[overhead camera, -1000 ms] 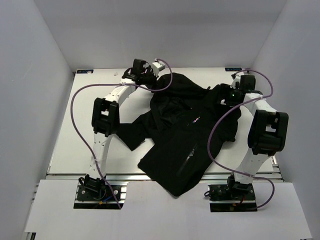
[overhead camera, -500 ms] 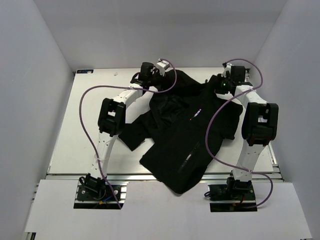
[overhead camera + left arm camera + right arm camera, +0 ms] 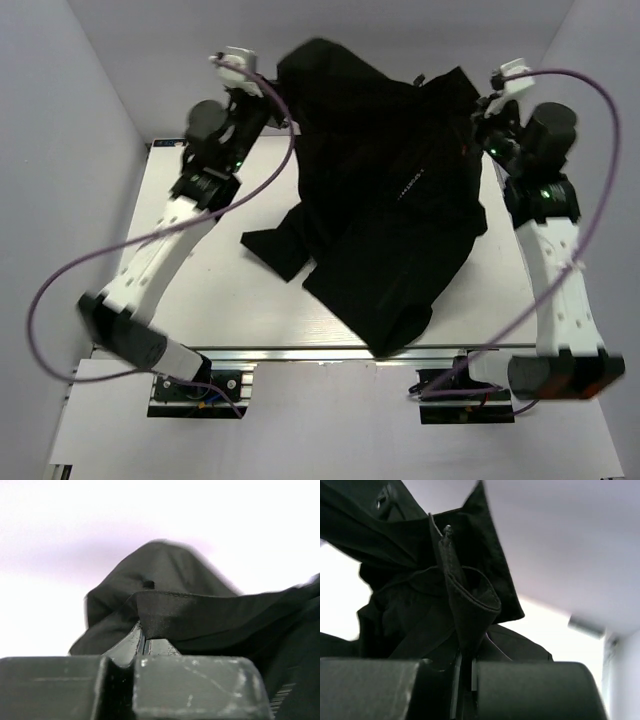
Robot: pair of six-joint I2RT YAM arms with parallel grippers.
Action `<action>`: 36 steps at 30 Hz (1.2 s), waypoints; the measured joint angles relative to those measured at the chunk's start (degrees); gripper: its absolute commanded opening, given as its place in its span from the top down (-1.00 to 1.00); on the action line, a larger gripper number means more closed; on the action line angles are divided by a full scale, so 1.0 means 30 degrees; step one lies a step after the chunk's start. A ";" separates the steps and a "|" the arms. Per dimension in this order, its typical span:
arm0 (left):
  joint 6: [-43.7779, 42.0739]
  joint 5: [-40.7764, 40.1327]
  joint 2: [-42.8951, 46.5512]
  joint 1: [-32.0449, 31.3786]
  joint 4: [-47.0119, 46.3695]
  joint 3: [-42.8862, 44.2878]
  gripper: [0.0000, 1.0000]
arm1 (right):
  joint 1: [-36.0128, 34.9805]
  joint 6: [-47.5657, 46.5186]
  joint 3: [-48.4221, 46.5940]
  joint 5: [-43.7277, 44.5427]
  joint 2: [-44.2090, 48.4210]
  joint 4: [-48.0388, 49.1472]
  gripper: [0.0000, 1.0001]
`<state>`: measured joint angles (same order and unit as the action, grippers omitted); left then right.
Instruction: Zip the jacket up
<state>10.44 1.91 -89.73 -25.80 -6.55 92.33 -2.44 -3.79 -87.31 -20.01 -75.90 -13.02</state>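
The black jacket hangs by its upper edge between my two grippers, and its lower part and one sleeve lie on the white table. My left gripper is shut on the jacket's upper left edge. In the left wrist view the fingertips pinch a black band of fabric. My right gripper is shut on the upper right edge. In the right wrist view a folded seam of the jacket rises out of the closed gripper. The zipper's slider is not visible.
Grey walls close the table in on the left, the right and the far side. Purple cables loop wide off both arms. A metal rail runs along the table's near edge, and the jacket's hem lies close to it.
Both grippers have closed on the jacket's upper edge. Both arms have risen and swung outward, lifting the top of the jacket off the table and spreading it.
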 measured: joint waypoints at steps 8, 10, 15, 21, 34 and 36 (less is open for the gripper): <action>0.0044 -0.0182 0.8466 -0.2339 0.0058 -0.0044 1.00 | -0.0648 -0.1122 -0.1056 -0.1450 0.5923 0.0313 1.00; 0.0044 0.0124 0.9428 -0.2331 0.0321 -0.0051 1.00 | -0.0721 -0.1260 -0.2004 -0.2186 0.6535 0.0364 1.00; 0.0335 0.0954 1.0783 -0.2295 0.0780 -0.0036 1.00 | -0.0510 -0.0787 -0.4248 -0.4109 0.7082 0.0670 1.00; 0.0532 -0.0226 0.9967 -0.2229 0.0823 0.1326 1.00 | -0.0444 0.1231 -0.4554 -0.5566 0.5523 0.1574 1.00; 0.0452 -1.0047 -0.8947 0.0656 0.3555 1.2728 1.00 | -0.1319 0.1049 -0.7271 -0.5027 -1.1606 0.0335 0.06; 0.1064 -1.0805 -1.2007 0.1545 0.4524 1.3034 1.00 | -0.1974 0.0612 -0.9471 -0.3636 -1.5402 -0.1603 -0.78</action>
<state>13.63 -30.50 -125.75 -21.17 7.03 131.44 -8.36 -1.96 -115.72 -30.92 -122.10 -17.82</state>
